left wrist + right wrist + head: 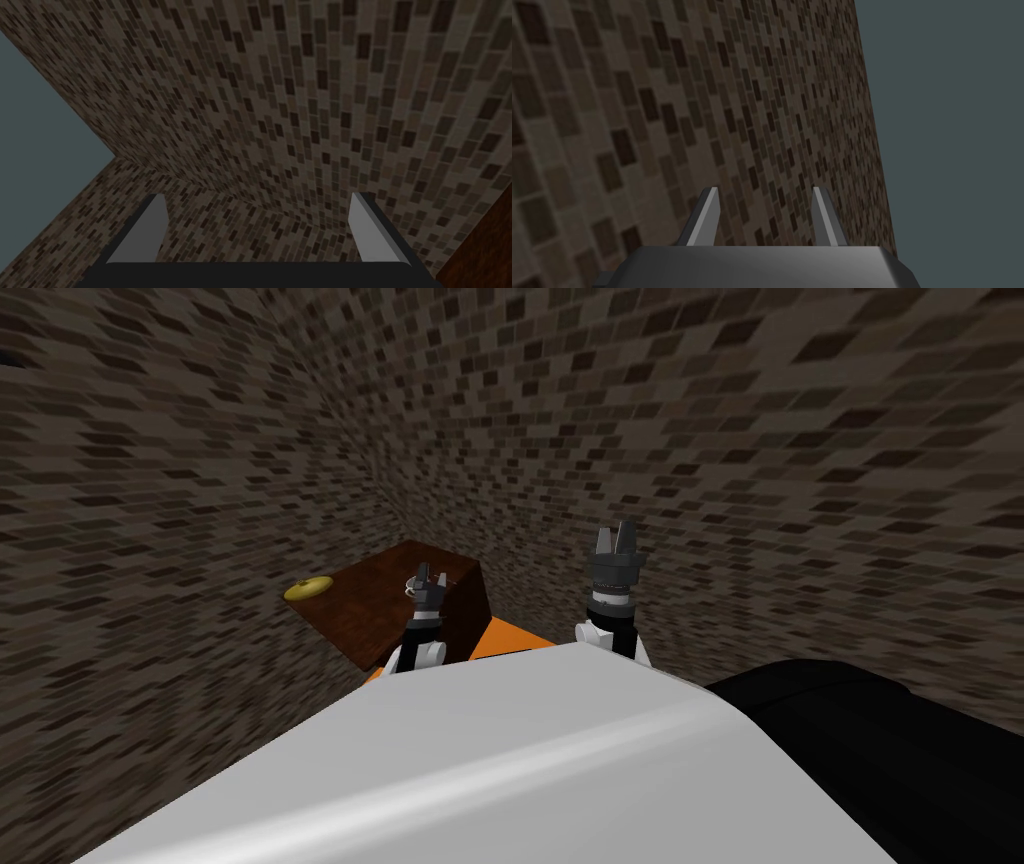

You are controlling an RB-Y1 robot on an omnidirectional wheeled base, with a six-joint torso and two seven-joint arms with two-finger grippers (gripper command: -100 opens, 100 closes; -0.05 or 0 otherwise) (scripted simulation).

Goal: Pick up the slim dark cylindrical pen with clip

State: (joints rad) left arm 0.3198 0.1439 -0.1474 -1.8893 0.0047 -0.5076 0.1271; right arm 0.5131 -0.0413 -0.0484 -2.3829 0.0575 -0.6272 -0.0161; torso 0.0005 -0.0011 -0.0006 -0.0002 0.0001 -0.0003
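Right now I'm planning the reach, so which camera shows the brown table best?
The head view: the brown table shows its top and side, with the left gripper near it. The left wrist view catches just a brown corner; the right wrist camera faces the wall.

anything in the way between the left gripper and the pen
Nothing visible does. The open left gripper hovers at the brown table, beside a small pale ring; I cannot make out the pen itself.
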